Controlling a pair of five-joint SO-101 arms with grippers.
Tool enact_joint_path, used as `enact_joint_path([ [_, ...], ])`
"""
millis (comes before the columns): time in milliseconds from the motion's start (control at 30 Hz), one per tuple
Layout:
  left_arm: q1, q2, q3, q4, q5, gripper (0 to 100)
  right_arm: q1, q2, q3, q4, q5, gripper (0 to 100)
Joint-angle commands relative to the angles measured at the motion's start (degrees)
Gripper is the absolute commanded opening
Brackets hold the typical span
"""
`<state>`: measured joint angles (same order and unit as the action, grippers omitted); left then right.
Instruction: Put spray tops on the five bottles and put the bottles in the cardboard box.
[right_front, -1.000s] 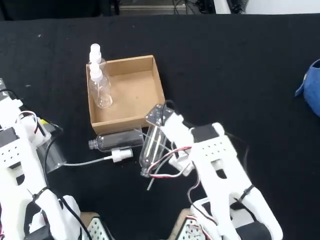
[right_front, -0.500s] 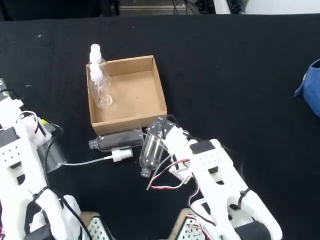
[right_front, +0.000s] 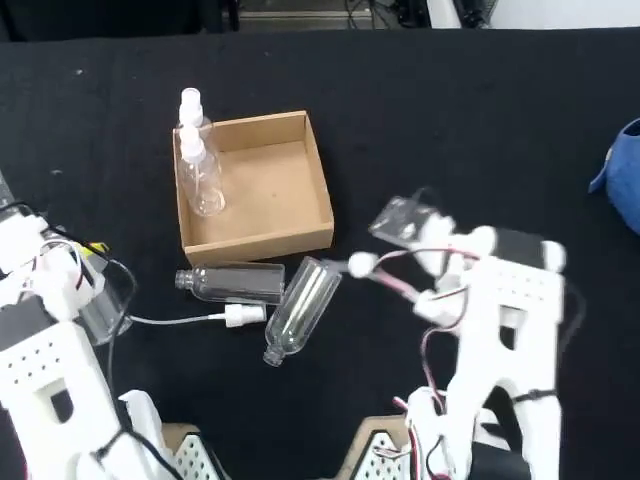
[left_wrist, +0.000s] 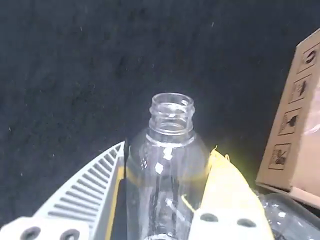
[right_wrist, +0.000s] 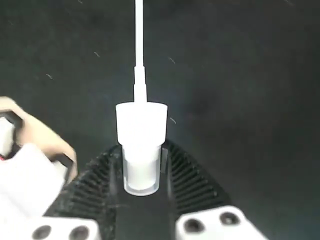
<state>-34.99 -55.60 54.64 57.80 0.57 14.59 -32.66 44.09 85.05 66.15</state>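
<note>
The cardboard box (right_front: 322, 190) sits left of centre. One capped bottle (right_front: 202, 178) stands inside it by its left wall, and another (right_front: 190, 108) is at its far left corner. In front of the box lie two uncapped bottles, one level (right_front: 232, 283) and one tilted (right_front: 300, 306), with a loose spray top (right_front: 242, 314) and its tube beside them. My left gripper (left_wrist: 167, 150) is shut on an uncapped clear bottle (left_wrist: 169, 135) (right_front: 100, 305), held left of the box. To the right of the box, my right gripper (right_wrist: 142, 170) is shut on a white spray top (right_wrist: 141, 132), tube pointing away.
A blue object (right_front: 620, 180) lies at the table's right edge. Black cloth (right_front: 470, 120) covers the table, open behind and to the right of the box. The box's printed side (left_wrist: 295, 120) shows close to the left gripper.
My right arm swung away to the right from the tilted bottle, which stays lying in front of the box, slightly shifted. The level bottle shifted a little. My left arm rose slightly.
</note>
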Motion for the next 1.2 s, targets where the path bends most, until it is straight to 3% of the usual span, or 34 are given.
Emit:
enact_joint_path([
  [0,3.9,-5.9,1.5,-1.4,0.6,3,10.5,0.2,-8.9,1.6,3.3,1.1],
  [267,4.4,-6.9,2.1,-1.5,0.6,3,21.5,-0.1,-10.9,1.7,10.3,1.1],
  [400,4.3,-6.9,2.2,-1.4,0.6,3,25.4,0.3,-13.4,1.2,8.7,1.1],
  [500,4.3,-6.9,2.2,-1.4,0.6,3,25.4,0.7,-9.5,-5.5,-4.8,1.1],
  [700,4.3,-6.9,2.4,-1.2,0.6,3,23.4,9.9,-2.0,-22.9,-48.0,1.2],
  [767,4.2,-6.9,3.1,-1.4,0.6,3,22.8,13.8,-1.7,-24.1,-60.5,2.3],
  [833,4.2,-6.9,3.4,-1.4,0.6,3,20.6,16.7,-3.2,-23.7,-67.5,9.0],
  [1000,4.2,-6.9,3.5,-1.4,0.6,3,14.4,21.4,-10.4,-15.4,-66.9,30.6],
  [1067,4.2,-6.9,3.6,-1.4,0.6,3,13.2,21.8,-14.0,-11.9,-64.4,32.1],
  [1167,4.2,-6.9,3.6,-1.4,0.6,3,13.5,21.8,-19.4,-7.8,-52.6,30.3],
])
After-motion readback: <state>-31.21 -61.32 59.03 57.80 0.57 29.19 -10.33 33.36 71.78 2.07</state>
